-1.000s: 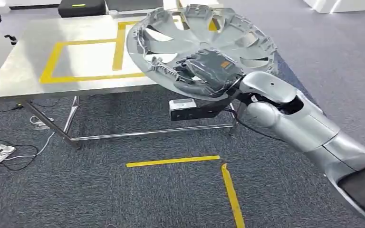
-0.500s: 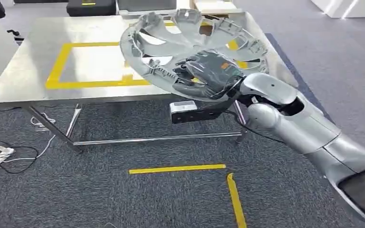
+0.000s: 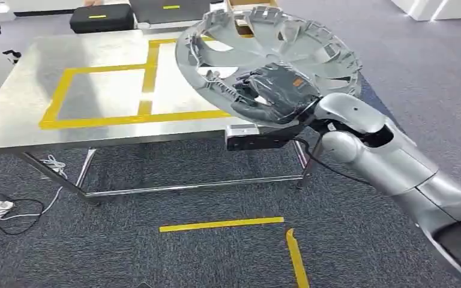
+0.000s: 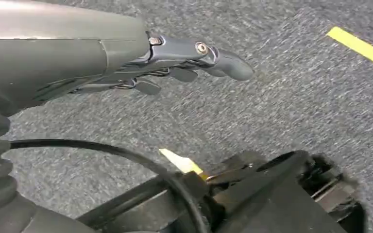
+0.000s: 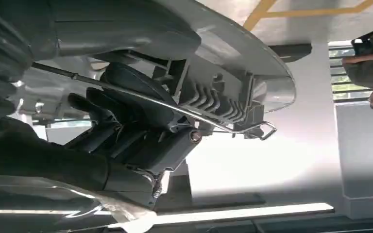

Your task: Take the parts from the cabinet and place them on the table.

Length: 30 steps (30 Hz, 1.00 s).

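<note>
Now the right robot hand (image 3: 274, 91) grips the wheel cover (image 3: 270, 51) by its near rim. It is tilted above the tabletop's (image 3: 30, 102) right end, the yellow-taped square (image 3: 105, 93) lying further left.

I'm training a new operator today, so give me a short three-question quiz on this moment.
1. True or false: the hubcap already lies flat on the steel table.
2. Which robot hand grips the hubcap?
A. left
B. right
3. Fill in: the tape marking on the tabletop is ____ in colour.

Key:
1. False; it is held tilted above the table's near corner.
2. B; the right robot hand. The left robot hand hangs over carpet, holding nothing.
3. Yellow.
</note>
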{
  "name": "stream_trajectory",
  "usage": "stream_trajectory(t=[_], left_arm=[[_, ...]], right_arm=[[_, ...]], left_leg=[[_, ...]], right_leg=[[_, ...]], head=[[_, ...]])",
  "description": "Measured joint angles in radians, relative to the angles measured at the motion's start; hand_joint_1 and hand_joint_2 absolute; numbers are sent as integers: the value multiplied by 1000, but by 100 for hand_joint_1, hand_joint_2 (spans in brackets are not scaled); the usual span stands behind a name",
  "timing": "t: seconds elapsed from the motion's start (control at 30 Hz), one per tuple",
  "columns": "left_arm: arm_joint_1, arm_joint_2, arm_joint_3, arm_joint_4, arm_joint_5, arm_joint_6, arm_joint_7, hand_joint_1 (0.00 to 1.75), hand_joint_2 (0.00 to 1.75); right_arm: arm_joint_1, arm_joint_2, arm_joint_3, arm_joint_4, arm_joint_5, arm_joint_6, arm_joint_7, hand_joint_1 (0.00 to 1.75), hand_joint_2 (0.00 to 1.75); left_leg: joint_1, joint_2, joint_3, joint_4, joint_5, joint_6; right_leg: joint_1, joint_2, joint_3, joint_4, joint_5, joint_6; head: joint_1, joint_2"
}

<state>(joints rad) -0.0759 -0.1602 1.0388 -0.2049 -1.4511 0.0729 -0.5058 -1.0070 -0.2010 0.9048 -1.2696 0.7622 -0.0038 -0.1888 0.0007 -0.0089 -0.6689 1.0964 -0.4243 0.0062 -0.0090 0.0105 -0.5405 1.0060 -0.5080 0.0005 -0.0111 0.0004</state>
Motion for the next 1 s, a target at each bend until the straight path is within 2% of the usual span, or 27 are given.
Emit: stream_trajectory(t=[0.03,0.07,0.13,0.17,0.2,0.23,0.27,0.33,0.37,0.4,0.43,0.47,0.5,0.53,0.57,0.6,0.63,0.67,0.7,0.73,0.77,0.83,0.87,0.9,0.93,0.97,1.0], left_arm=[[1,1,0,0,0,0,0,0,175],[-1,2,0,0,0,0,0,0,175],[0,2,-1,0,0,0,0,0,175],[2,0,-1,0,0,-1,0,0,175],[1,0,-2,0,0,-1,0,0,175],[0,0,-2,0,0,-1,0,0,175],[-2,0,-2,0,0,-1,0,0,175],[-6,-1,-3,0,0,-1,0,0,175],[-6,-1,-4,0,0,-2,0,0,175],[-4,-1,-5,0,0,-2,0,0,175],[0,-1,-6,0,-1,-3,0,0,175],[1,-2,-6,0,-2,-3,0,0,175],[1,-2,-7,0,-3,-3,0,0,175],[1,-3,-7,0,-3,-3,0,0,175],[-1,-3,-7,0,-3,-3,0,0,175],[-3,-2,-7,0,-3,-2,1,0,175],[-3,-2,-7,0,-3,-3,1,0,175],[-3,-3,-8,0,-3,-3,1,0,175],[-2,-2,-8,0,-3,-2,1,0,175],[-2,-2,-8,0,-3,-3,1,0,175],[-4,-3,-8,0,-3,-2,1,0,175],[-4,-3,-8,0,-3,-3,1,0,175],[-4,-3,-8,0,-3,-3,1,0,175],[-2,-3,-8,0,-3,-3,1,0,175],[0,-3,-8,0,-3,-3,1,0,175],[0,-3,-8,0,-3,-3,1,0,175],[0,-2,-8,0,-3,-3,1,0,175]], right_arm=[[1,-2,-2,0,0,-1,0,175,175],[1,-4,-2,0,0,-3,0,175,175],[5,-7,-6,-1,0,-3,0,175,175],[3,-8,-8,-3,0,-3,0,175,175],[2,-9,-11,-6,0,-3,2,175,175],[0,-11,-14,-6,0,-3,2,175,175],[-3,-13,-16,-7,-1,-3,1,175,175],[1,-14,-14,-8,0,-3,0,175,175],[5,-16,-14,-8,0,-3,0,175,175],[9,-17,-14,-8,0,-3,-2,175,175],[13,-17,-13,-8,0,-3,-2,175,175],[14,-17,-13,-8,0,-3,-2,175,175],[14,-17,-13,-8,0,-3,-1,175,175],[15,-18,-13,-7,0,-3,1,175,175],[14,-19,-13,-7,-1,-3,0,175,175],[13,-19,-9,-9,-1,-3,0,175,175],[14,-19,-8,-11,0,-3,-1,175,175],[15,-20,-7,-12,0,-3,-3,175,175],[15,-21,-9,-12,0,-3,-2,175,175],[13,-21,-11,-13,1,-3,1,175,175],[12,-21,-11,-13,0,-3,1,175,175],[15,-20,-6,-13,0,-2,0,175,175],[18,-20,-5,-13,0,-2,0,175,175],[19,-20,-5,-13,1,-2,0,175,175],[18,-20,-5,-13,1,-2,0,175,175],[18,-20,-5,-13,2,-2,-1,175,175],[18,-20,-5,-13,4,-1,-1,175,175]], left_leg=[[-6,2,16,-46,17,8],[-11,3,18,-64,-16,11],[-16,2,28,-85,-5,24],[-15,3,36,-88,-6,29],[-7,2,51,-99,-1,33],[-6,3,58,-106,0,35],[-5,3,60,-106,-3,39],[-5,3,63,-106,-11,43],[-5,3,67,-106,-16,43],[-4,2,76,-106,-23,42],[-3,0,87,-106,-31,40],[-1,-2,100,-105,-40,36],[1,-4,113,-105,-51,31],[0,-4,118,-105,-61,24],[-2,-6,121,-99,-65,18],[-3,-6,114,-99,-69,11],[-2,-4,118,-97,-73,7],[-2,-4,122,-93,-72,4],[-2,-4,124,-90,-79,-2],[0,-2,112,-65,-83,-7],[1,1,84,-7,-102,-13],[5,1,-6,148,-160,-21],[5,1,-43,201,-179,-22],[5,1,-70,222,-179,-21],[5,1,-72,196,-152,-18],[3,1,-58,138,-104,-13],[1,1,-33,49,-35,-6]], right_leg=[[-1,0,6,-2,-5,4],[0,3,4,-3,-9,10],[-1,2,9,0,-7,25],[0,2,16,-7,-5,31],[-1,1,8,-5,-15,35],[-1,-1,-8,25,-24,37],[-2,-1,-45,87,-40,41],[-2,-1,-142,235,-93,44],[-3,-1,-185,287,-113,48],[-4,-1,-205,294,-102,51],[-5,-2,-203,259,-67,54],[-7,-3,-181,187,-8,55],[-10,-4,-149,93,60,59],[-14,-8,-129,14,112,61],[-4,-8,-123,2,76,58],[-3,-9,-110,1,72,35],[-2,-7,-112,-2,83,29],[-1,-6,-109,0,76,21],[-6,-5,-99,-1,75,15],[-6,-6,-90,-4,70,8],[-6,-6,-82,-3,64,2],[-4,-6,-68,-3,51,-3],[-3,-5,-62,-2,45,-3],[-2,-4,-53,-2,38,-3],[-2,-3,-43,-2,30,-3],[-2,-2,-32,-2,23,-3],[-2,-2,-21,-2,15,-2]], head=[[1,0],[0,0],[1,0],[2,0],[1,0],[4,0],[11,0],[10,0],[10,0],[11,0],[10,0],[11,0],[10,0],[11,0],[13,0],[14,0],[14,0],[16,0],[16,0],[14,0],[12,0],[13,0],[13,0],[13,0],[13,0],[13,0],[13,0]])
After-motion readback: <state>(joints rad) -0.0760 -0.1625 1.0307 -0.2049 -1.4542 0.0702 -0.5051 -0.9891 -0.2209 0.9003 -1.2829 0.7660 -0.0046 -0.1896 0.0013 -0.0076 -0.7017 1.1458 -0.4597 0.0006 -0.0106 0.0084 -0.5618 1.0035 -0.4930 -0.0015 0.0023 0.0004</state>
